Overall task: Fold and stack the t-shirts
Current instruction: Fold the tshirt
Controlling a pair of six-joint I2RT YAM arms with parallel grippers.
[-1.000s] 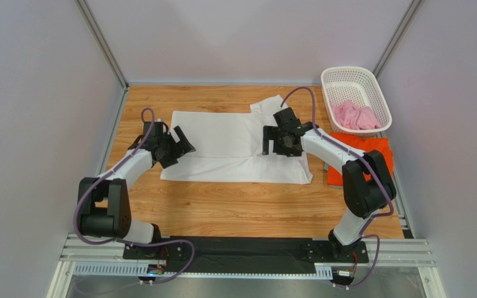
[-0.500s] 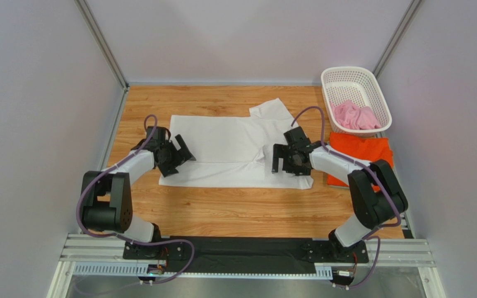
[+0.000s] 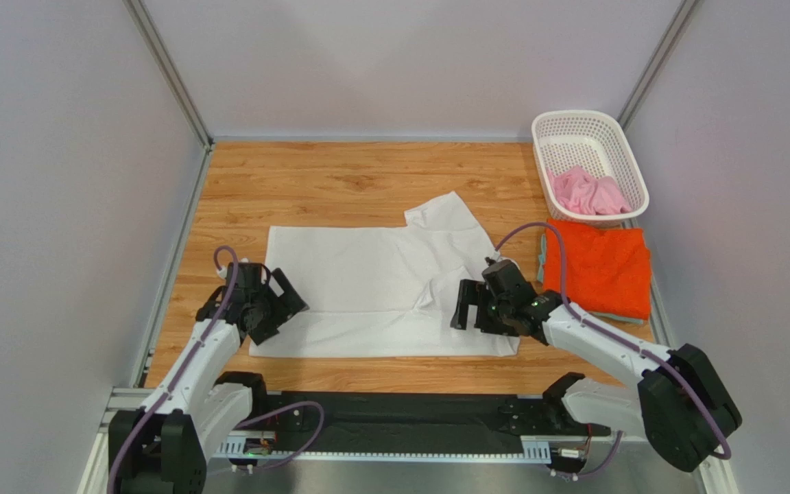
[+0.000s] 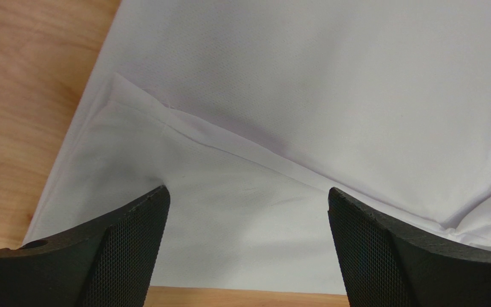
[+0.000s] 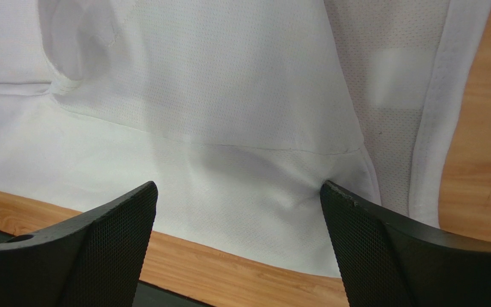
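well, the white lattice basket [image 3: 587, 132] at the far right corner of the wooden surface [image 3: 368, 185] holds a crumpled pale pink t-shirt [image 3: 588, 192] and nothing else that shows. just in front of it lies the orange t-shirt [image 3: 597, 270], folded flat; a greyish edge peeks out beneath it, too thin to identify. the white t-shirt [image 3: 368, 288] lies spread in the middle of the surface, partly folded, one sleeve sticking out toward the far right. the left end effector [image 3: 284, 315] sits at its near-left corner, jaws wide with nothing between them. the right end effector [image 3: 474, 314] sits over the near-right corner, equally wide and holding nothing. whether either set of fingertips touches the cloth cannot be told. both wrist views cut off the fingers' lower parts.
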